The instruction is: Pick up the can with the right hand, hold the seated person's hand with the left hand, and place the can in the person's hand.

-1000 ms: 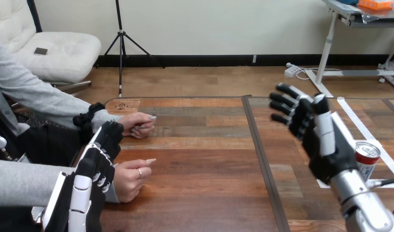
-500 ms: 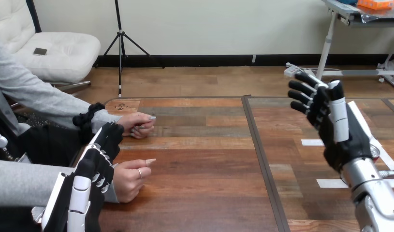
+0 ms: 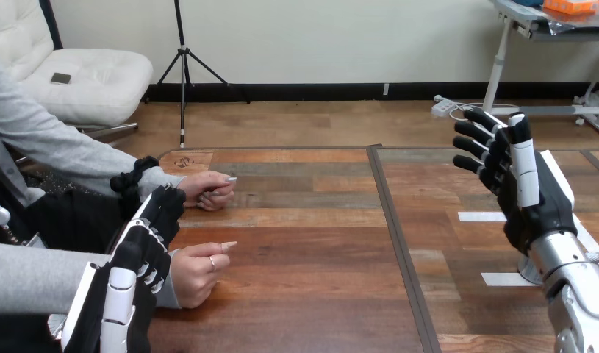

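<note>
Two robot hands: right robot hand [image 3: 535, 206] raised at frame right, fingers spread straight; left robot hand [image 3: 145, 243] lower left, fingers relaxed, beside person's lower hand [image 3: 197, 272], perhaps touching

Clear passage over the middle of the table [image 3: 318, 250]. At left, blocked by the person's 2 hands, far hand [image 3: 208, 190] and near hand [image 3: 197, 273], bare gap between; crowded further by the left hand [image 3: 145, 243] just beside the near one. At right, right hand [image 3: 522, 187] raised over flat tape strips [image 3: 481, 216].

The right hand [image 3: 531, 198], fingers straight, shifts rightward and farther out above the tabletop [image 3: 318, 243] within a second.
</note>
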{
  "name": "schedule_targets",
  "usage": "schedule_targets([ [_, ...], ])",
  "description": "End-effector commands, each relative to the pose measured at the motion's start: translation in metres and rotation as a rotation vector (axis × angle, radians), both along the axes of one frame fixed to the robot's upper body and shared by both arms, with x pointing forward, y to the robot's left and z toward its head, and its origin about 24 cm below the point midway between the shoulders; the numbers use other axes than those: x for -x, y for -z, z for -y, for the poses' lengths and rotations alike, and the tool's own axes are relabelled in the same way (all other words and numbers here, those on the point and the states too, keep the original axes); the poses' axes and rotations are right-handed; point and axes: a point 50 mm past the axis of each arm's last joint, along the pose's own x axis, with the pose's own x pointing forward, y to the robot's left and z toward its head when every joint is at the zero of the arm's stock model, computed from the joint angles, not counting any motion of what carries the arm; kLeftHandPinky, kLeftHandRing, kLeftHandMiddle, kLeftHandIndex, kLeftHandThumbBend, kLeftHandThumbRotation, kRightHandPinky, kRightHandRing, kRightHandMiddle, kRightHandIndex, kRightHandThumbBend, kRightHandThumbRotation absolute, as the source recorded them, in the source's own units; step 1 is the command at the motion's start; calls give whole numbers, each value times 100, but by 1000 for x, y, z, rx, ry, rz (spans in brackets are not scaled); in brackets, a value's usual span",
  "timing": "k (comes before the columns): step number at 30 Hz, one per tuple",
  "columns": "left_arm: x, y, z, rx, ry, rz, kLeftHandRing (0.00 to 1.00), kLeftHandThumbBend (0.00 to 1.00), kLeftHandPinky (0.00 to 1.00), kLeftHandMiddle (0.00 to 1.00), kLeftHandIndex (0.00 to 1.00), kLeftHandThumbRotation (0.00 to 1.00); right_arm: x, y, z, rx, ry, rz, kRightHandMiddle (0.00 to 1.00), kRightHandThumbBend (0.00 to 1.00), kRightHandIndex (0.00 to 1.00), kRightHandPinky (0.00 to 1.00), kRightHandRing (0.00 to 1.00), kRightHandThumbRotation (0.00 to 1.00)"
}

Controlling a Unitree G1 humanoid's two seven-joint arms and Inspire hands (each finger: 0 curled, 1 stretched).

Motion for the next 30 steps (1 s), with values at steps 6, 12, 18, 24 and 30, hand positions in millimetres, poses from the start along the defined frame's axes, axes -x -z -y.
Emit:
schedule_targets([
  [6,-12,-12,2,-6,10,70,97,57,100,94,92,100,-24,-35,16,50,85,86,84,88,84,74,83,99],
  [12,-11,-13,3,-3,7,64,96,57,100,94,92,100,-25,-35,25,72,125,63,85,87,85,73,84,99],
  [18,-13,-13,2,4,18,69,97,57,100,95,93,100,-25,-35,34,60,160,46,86,87,85,75,85,98],
  [24,-12,-12,2,-3,11,70,97,57,100,95,92,100,-25,-35,42,65,209,22,86,87,86,76,86,96],
  [30,-13,-12,2,1,17,70,96,57,100,94,92,100,-24,-35,50,50,233,6,88,85,87,78,88,96],
])
